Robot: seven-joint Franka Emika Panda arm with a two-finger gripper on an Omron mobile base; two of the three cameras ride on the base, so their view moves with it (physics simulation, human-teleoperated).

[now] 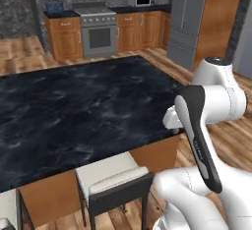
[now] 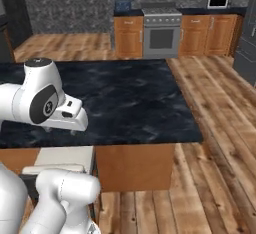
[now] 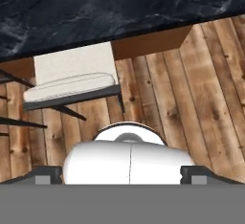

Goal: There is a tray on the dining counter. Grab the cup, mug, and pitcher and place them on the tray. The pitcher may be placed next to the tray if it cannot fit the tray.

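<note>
Long dining counter [image 1: 78, 106] of glossy black, white-veined marble on a wooden base, cut off at 9 o'clock. Cream-cushioned stool [image 3: 72, 82] with dark frame, half tucked beneath at 6 o'clock. Gripper [image 3: 122, 173] fingertips barely visible, spread wide apart.

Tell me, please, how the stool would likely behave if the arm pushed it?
The stool would probably slide, since its thin dark legs stand on a smooth wood floor. Pushed high, it might tip, as the seat looks wide over slender legs. Its pale cushion looks soft and would likely give.
</note>
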